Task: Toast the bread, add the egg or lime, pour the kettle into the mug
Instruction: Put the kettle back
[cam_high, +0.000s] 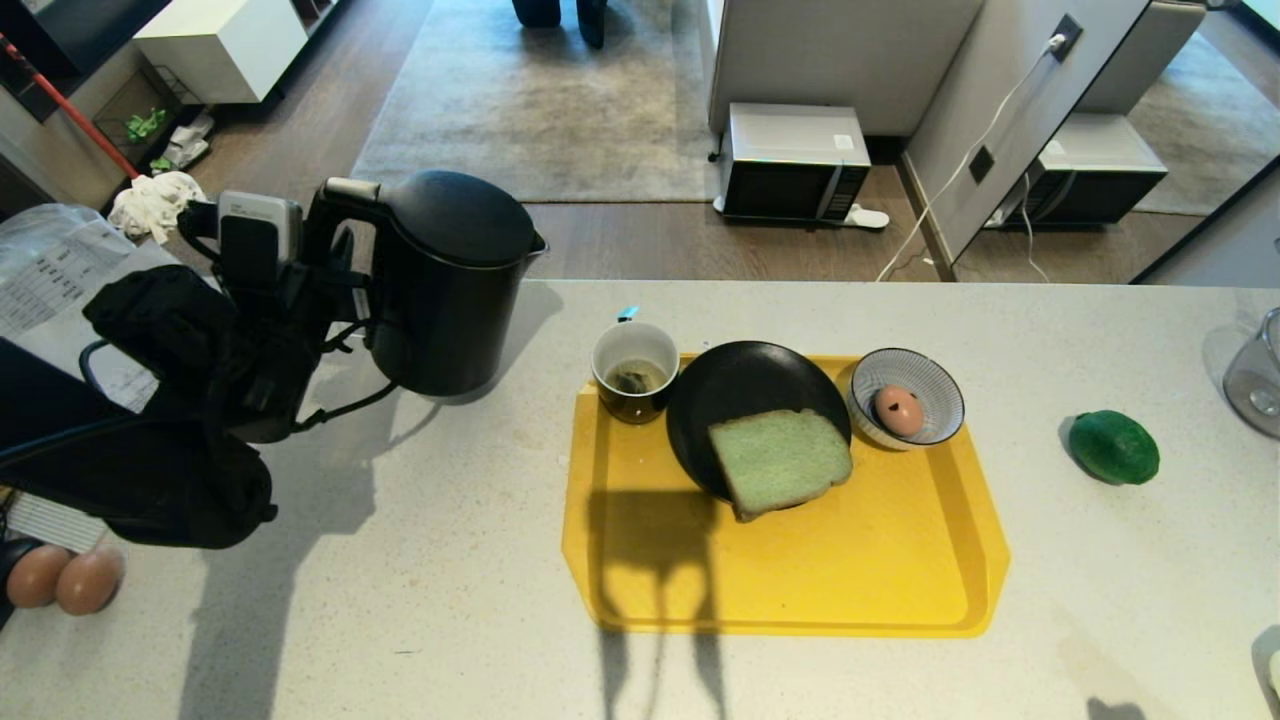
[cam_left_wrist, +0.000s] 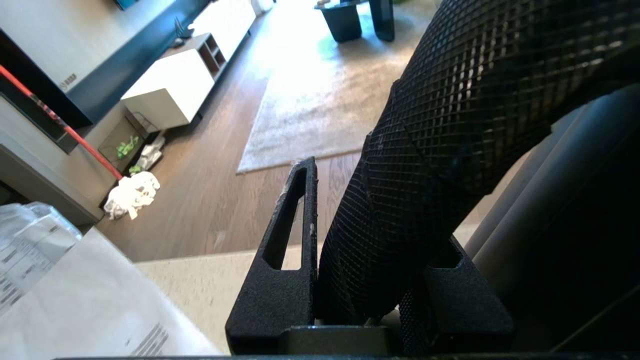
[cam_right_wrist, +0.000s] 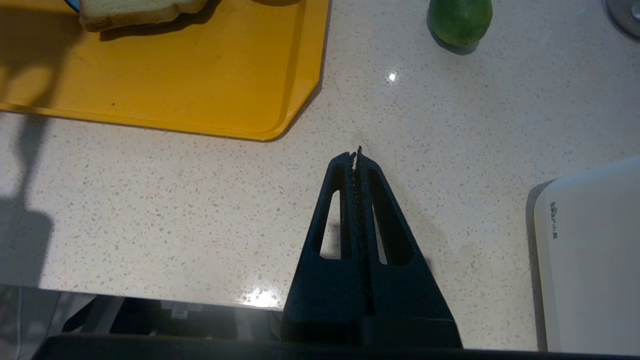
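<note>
Fingers of the left gripper (cam_left_wrist: 367, 280) hold the handle of the kettle (cam_high: 445, 285), at nine o'clock from the mug (cam_high: 635, 370). Fingers of the right gripper (cam_right_wrist: 357, 157) are pressed together above the surface (cam_right_wrist: 175, 200). On the yellow tray (cam_high: 850, 570), bread (cam_high: 780, 462) lies on a black plate (cam_high: 740, 385); the egg (cam_high: 898, 408) sits in a bowl (cam_high: 940, 385). At three o'clock off the tray lies the lime (cam_high: 1113, 447).

Tray (cam_high: 800, 590) mid worktop (cam_high: 450, 600). On tray: mug (cam_high: 635, 371) far-left corner, plate (cam_high: 745, 395) right of mug, bread (cam_high: 780, 462) on plate near edge, bowl (cam_high: 935, 385) right of plate, egg (cam_high: 898, 409) in bowl. Lime (cam_high: 1113, 447) right of tray. Kettle (cam_high: 450, 285) left of mug. Two eggs (cam_high: 65, 578) far left.
</note>
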